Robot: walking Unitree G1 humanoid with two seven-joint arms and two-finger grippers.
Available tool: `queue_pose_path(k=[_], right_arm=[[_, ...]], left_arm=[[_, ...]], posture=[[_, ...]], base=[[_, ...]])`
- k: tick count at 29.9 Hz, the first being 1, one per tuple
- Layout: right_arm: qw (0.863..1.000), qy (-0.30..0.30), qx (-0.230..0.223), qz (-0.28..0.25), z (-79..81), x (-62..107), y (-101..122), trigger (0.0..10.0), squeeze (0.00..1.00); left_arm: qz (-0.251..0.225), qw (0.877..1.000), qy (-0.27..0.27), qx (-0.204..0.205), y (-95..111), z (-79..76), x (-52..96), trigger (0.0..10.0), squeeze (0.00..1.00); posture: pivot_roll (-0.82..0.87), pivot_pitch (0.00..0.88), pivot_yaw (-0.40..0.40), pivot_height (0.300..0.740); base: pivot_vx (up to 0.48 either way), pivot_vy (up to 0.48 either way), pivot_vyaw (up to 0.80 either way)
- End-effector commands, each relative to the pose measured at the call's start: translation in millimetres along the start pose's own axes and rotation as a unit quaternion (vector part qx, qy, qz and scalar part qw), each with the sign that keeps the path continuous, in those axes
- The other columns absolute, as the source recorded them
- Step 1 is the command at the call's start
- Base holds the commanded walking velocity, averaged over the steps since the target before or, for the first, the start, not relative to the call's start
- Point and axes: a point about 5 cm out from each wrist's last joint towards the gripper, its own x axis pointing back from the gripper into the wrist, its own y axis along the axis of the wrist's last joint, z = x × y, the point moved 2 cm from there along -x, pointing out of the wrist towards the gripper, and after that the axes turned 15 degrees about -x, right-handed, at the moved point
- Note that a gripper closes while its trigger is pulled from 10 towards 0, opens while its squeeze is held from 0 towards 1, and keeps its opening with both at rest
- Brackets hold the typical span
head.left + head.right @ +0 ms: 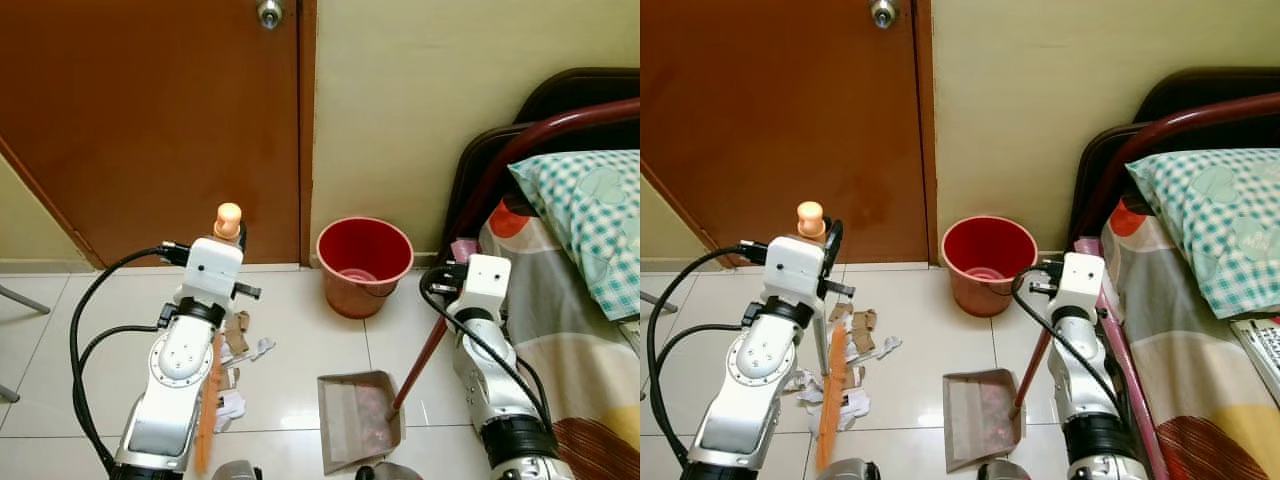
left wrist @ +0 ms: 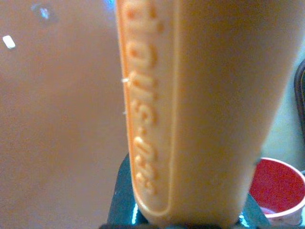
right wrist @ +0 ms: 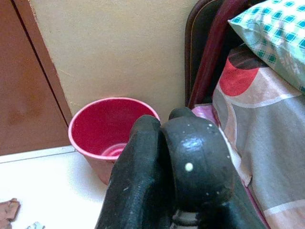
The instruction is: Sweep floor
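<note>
Head views: left gripper (image 1: 825,243) clamped on orange broom handle (image 1: 833,385), held upright with paper scraps (image 1: 845,385) at its foot on tiled floor (image 1: 930,330), while right gripper (image 1: 450,275) grips dark-red stick of dustpan (image 1: 358,415), pan flat beside scraps, likely set to catch them, red bucket (image 1: 364,262) near wall for dumping. Left wrist view: embossed handle pressed close to lens, fingers partly hidden, so grip only inferred. Right wrist view: black fingers (image 3: 143,167) closed together, bucket just ahead.
</note>
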Motion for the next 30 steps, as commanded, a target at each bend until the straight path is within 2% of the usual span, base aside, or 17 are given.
queue_pose_path(k=[1,5,6,10,16,19,21,26,28,30], right_arm=[[1.0,0.008,0.005,-0.017,3.0,-3.9,10,10.0,0.0],[1.0,0.008,0.005,-0.017,3.2,-4.2,10,10.0,0.0],[1.0,0.008,0.004,-0.016,3.5,-4.6,9,10.0,0.0],[1.0,0.008,0.004,-0.014,3.9,-5.1,9,10.0,0.0],[1.0,0.008,0.004,-0.013,4.2,-5.8,8,10.0,0.0],[1.0,0.009,0.005,-0.013,4.5,-6.0,8,10.0,0.0],[1.0,0.011,0.006,-0.012,6.1,-6.7,8,10.0,0.0],[1.0,0.012,0.007,-0.012,7.2,-7.4,8,10.0,0.0],[1.0,0.013,0.006,-0.012,8.6,-7.7,7,10.0,0.0],[1.0,0.013,0.006,-0.012,9.0,-7.8,7,10.0,0.0]], left_arm=[[-0.002,1.0,0.0,0.013,-1,-2.6,2.6,10.0,0.0],[0.009,1.0,-0.013,0.02,-8,-10.4,3.0,10.0,0.0],[0.028,0.999,-0.028,0.035,-17,-19.8,0.9,10.0,0.0],[0.051,0.996,-0.045,0.049,-28,-30.4,-3.0,10.0,0.0],[0.061,0.994,-0.047,0.077,-32,-35.5,-9.5,10.0,0.0],[0.062,0.992,-0.048,0.094,-31,-39.3,-13.1,10.0,0.0],[0.054,0.989,-0.06,0.125,-22,-51.9,-20.6,10.0,0.0],[0.042,0.987,-0.072,0.135,-16,-61.6,-26.1,10.0,0.0],[0.028,0.984,-0.093,0.149,-7,-73.8,-29.7,10.0,0.0],[0.023,0.983,-0.099,0.151,-4,-76.2,-30.4,10.0,0.0]], posture=[[0.01,0.08,-0.021,0.74],[0.0,0.081,-0.022,0.74],[0.0,0.08,-0.02,0.74],[-0.01,0.08,-0.019,0.74],[-0.02,0.078,-0.017,0.74],[-0.02,0.078,-0.017,0.74],[-0.02,0.078,-0.019,0.74],[-0.02,0.076,-0.019,0.74],[-0.02,0.074,-0.015,0.74],[-0.02,0.073,-0.013,0.74]], base=[[0.0,0.0,0.0],[0.0,0.0,0.0],[0.0,0.0,0.0],[0.0,0.0,0.0],[0.0,0.0,0.0],[0.0,0.0,0.0],[0.0,0.0,0.0],[0.0,0.0,0.0],[0.0,0.0,0.0],[0.0,0.0,0.0]])
